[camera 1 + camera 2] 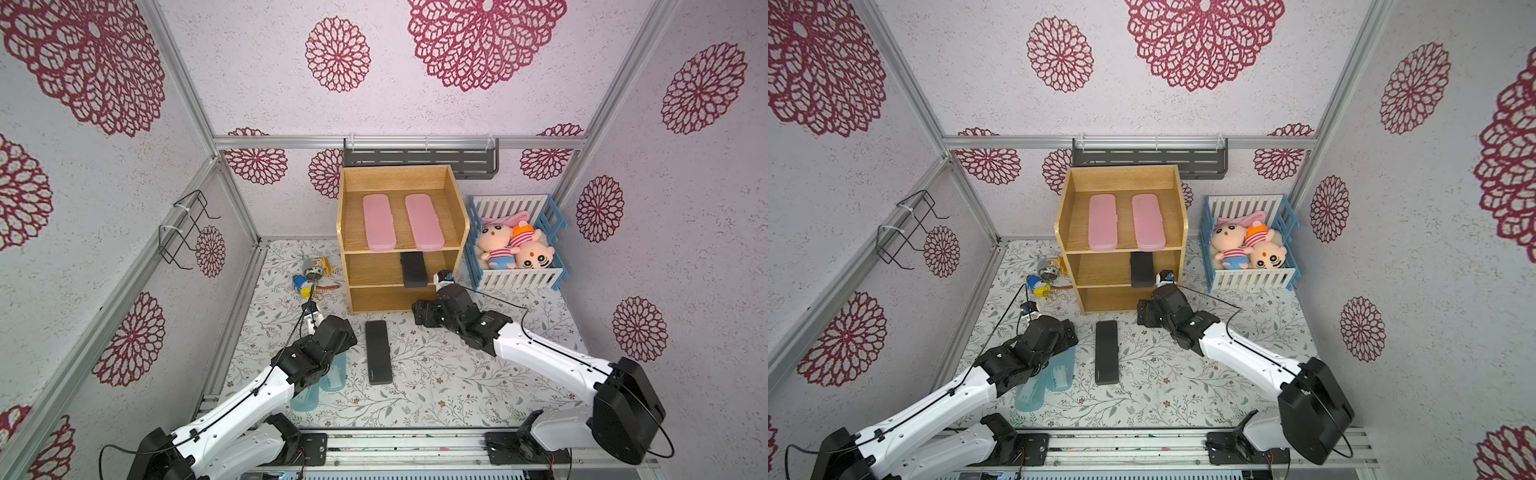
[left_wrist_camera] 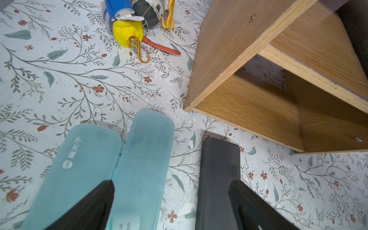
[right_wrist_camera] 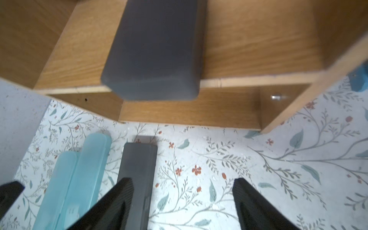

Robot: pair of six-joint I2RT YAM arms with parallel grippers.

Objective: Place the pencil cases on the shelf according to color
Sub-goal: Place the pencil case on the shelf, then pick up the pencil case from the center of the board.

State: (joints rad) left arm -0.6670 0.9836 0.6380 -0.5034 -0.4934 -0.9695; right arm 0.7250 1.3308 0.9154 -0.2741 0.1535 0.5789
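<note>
Right claw (image 3: 182,181) gapes open, holding nothing, by the shelf (image 1: 365,270). The loose black case (image 1: 378,351) lies flat on the counter (image 1: 436,374), lower centre of frame, long axis pointing at the shelf. I'd say it's about equally close to the open, empty left claw (image 2: 171,183).

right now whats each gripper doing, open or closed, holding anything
left gripper: open, holding nothing
right gripper: open, holding nothing; a black pencil case lies on the shelf in front of it
</note>
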